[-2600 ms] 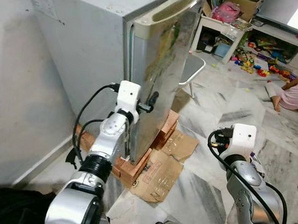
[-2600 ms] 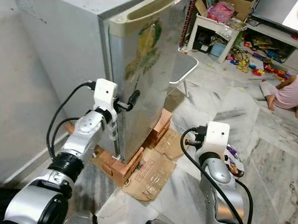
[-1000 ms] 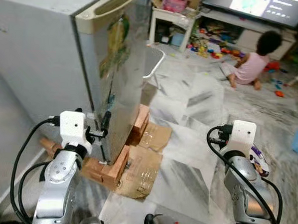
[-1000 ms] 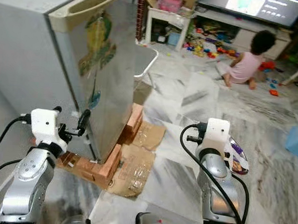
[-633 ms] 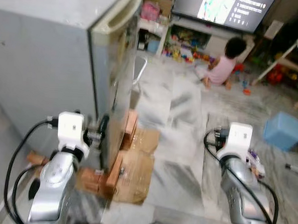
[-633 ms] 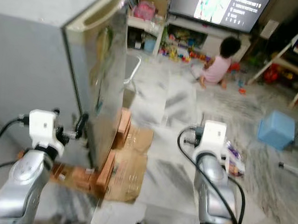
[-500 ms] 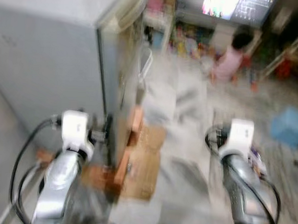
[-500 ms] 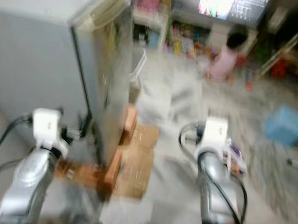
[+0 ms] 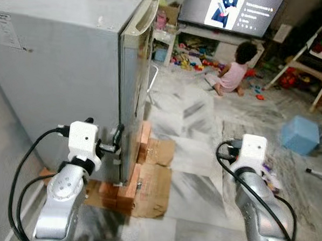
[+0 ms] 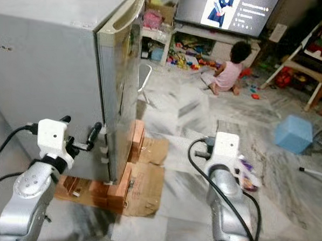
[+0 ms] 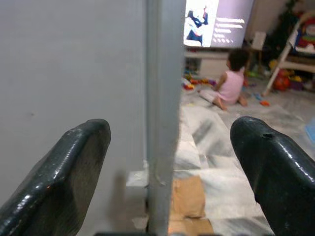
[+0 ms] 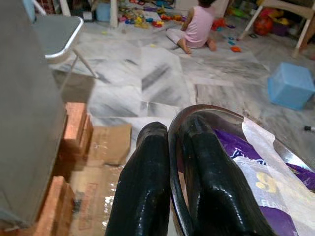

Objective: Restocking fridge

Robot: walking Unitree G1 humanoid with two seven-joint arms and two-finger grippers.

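The grey fridge [image 9: 61,66] stands on bricks, its steel door [image 10: 118,91] seen almost edge-on. My left gripper [image 11: 171,129] is open, with one finger [image 11: 74,167] on each side of the door's edge, low on the fridge. In the eye views it sits at the door's lower edge [image 9: 117,135]. My right gripper [image 12: 172,129] is shut on the rim of a shiny bowl [image 12: 221,112]. A purple packet [image 12: 263,174] lies in the bowl. The bowl [image 10: 246,171] hangs just right of my right wrist.
Bricks [image 9: 129,183] and flattened cardboard [image 9: 155,177] lie under and before the fridge. A white chair [image 12: 59,32] stands behind the door. A child [image 9: 231,75] sits on the marble floor among toys by a TV [image 9: 231,10]. A blue box [image 9: 299,134] is at right.
The camera has swung, so the fridge door is seen more edge-on and more of the room shows. Both grippers keep their places: left at the door edge, right holding the bowl.
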